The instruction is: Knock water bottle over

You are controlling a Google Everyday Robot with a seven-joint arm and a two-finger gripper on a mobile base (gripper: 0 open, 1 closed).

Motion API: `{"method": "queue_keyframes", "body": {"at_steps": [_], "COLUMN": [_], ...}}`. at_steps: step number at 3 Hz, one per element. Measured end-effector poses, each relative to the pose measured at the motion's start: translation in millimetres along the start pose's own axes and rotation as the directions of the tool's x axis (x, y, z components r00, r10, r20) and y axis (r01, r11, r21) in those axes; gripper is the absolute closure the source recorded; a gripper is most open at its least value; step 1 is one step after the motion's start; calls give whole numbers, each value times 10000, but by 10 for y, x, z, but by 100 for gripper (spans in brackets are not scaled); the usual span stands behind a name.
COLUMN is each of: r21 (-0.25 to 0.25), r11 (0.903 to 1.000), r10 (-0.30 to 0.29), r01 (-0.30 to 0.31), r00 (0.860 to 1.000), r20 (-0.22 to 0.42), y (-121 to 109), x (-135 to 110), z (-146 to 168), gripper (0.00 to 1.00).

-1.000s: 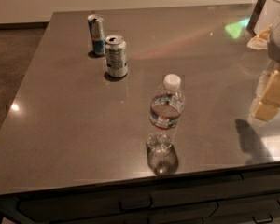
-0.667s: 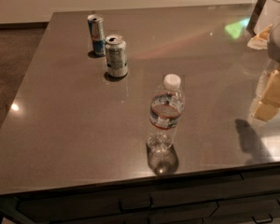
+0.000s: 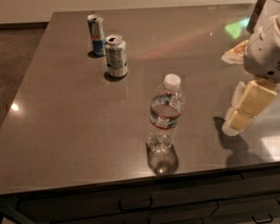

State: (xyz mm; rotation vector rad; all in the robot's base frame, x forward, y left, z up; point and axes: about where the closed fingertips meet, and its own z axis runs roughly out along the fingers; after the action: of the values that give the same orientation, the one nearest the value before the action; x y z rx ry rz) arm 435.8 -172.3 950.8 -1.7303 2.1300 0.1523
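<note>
Fingers on my cream-yellow two-finger gripper are wide open, with nothing held. The gripper hangs low over the tabletop, off to the right of the bottle and well apart from it, under the white plastic arm housing. Nearest the camera, below the bottle, I see dark drawer fronts under the front edge of the glossy dark grey table. Just behind that edge stands the task's thing, the clear ribbed plastic water bottle with a white screw cap and a red-banded label. It is upright and untouched, with a little water in the bottom. Farther back and to the left of the bottle is a silver drink can with its top opened. Just beyond that can is a slim blue-and-silver can. Both are upright and well clear of the bottle. Behind and to the right of the bottle a pale piece juts from my arm; I cannot tell what it is. I judge this to be the approach step, since the knock is not yet made. The next move calls for carrying the gripper leftward at about label height or higher. It should then push through the upper half of the bottle so that it tips rather than slides. The bare tabletop to the bottle's left gives it room to fall without reaching the cans.
</note>
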Motion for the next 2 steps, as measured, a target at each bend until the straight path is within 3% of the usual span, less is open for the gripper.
{"method": "queue_keyframes", "body": {"at_steps": [2], "r21": [-612], "r11": [9969], "r10": [-382], "r01": [499], "r00": [9830], "r20": [1794], "y": [211], "x": [-392], "z": [387], "gripper": [0]}}
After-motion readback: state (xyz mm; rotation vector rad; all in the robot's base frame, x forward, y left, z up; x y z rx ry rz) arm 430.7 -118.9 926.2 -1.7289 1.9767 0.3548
